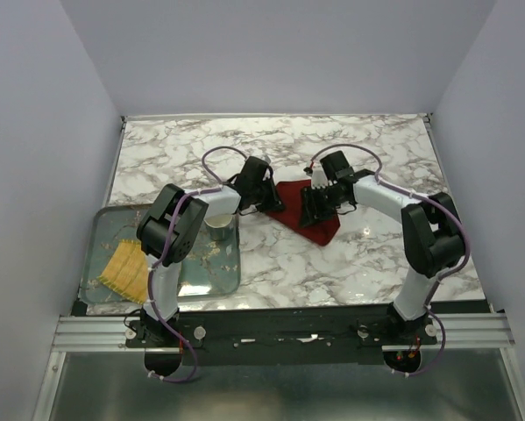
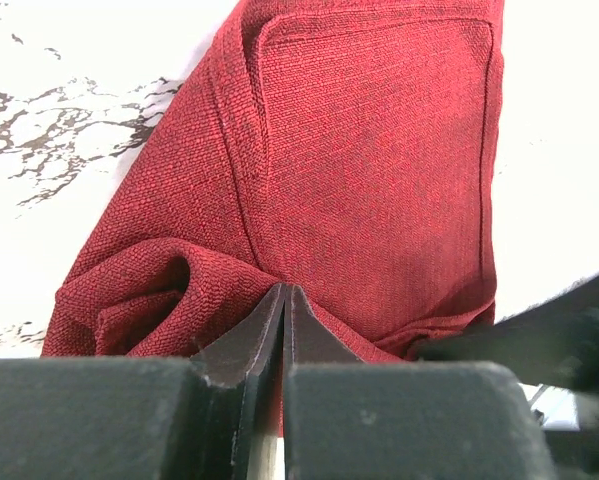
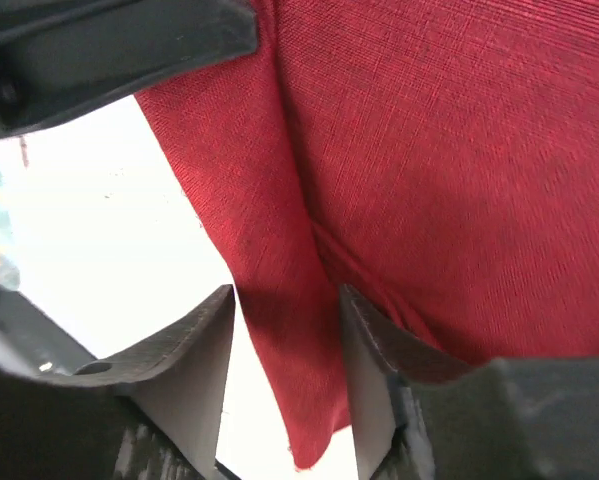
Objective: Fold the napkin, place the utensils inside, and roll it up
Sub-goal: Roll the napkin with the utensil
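— Where is the napkin (image 1: 322, 233)?
— Mid-table, bunched. The left gripper (image 2: 283, 300) is pinched tight on its fold; the right gripper (image 3: 287, 310) stands apart around an edge.
— Containers?
— 1 tray (image 1: 211, 270), near-left corner, holding a yellow mat (image 1: 126, 270) and a cup (image 1: 218, 230).

Marble table (image 1: 271, 140): napkin (image 1: 290, 195) at centre, tray (image 1: 201, 267) near left edge.

White grey-veined marble table (image 1: 367, 145), shallow metal tray (image 1: 205, 274) at its near-left corner, yellow ribbed woven mat (image 1: 126, 270) lying inside, small cup (image 1: 218, 230), perhaps metal, at the tray's far-right corner.
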Controlling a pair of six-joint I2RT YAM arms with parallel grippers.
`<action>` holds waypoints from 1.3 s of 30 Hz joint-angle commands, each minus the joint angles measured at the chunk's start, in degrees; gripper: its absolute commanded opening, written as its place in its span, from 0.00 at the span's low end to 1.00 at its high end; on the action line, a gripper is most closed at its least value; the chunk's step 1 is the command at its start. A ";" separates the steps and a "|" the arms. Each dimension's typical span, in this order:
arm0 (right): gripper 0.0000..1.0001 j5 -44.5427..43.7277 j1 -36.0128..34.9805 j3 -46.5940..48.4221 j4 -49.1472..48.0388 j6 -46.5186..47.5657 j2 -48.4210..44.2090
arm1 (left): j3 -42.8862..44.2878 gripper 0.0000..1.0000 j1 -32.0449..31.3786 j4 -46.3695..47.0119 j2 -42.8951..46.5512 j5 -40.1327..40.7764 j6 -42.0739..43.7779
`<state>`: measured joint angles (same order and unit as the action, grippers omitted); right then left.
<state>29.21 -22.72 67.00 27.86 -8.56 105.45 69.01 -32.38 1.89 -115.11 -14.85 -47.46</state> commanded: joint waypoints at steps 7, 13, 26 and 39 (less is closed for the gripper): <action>0.60 -38.23 -16.89 2.61 6.07 0.38 -7.98 | -2.92 0.10 -0.40 -5.23 -2.14 1.67 0.53; 0.64 -50.99 -23.67 3.66 4.67 3.27 -4.03 | -2.92 0.09 -0.31 -4.79 -2.58 1.32 0.27; 0.62 -56.63 -26.59 4.10 0.45 6.01 4.15 | -2.30 0.08 -0.23 -5.23 -2.49 0.88 0.35; 0.27 -53.57 -25.45 0.06 -2.37 4.25 3.45 | -1.25 0.12 0.56 -7.42 1.02 1.66 1.67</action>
<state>-26.11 -48.80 69.65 27.38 -3.42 108.20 68.51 -31.79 2.63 -115.07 -16.01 -48.88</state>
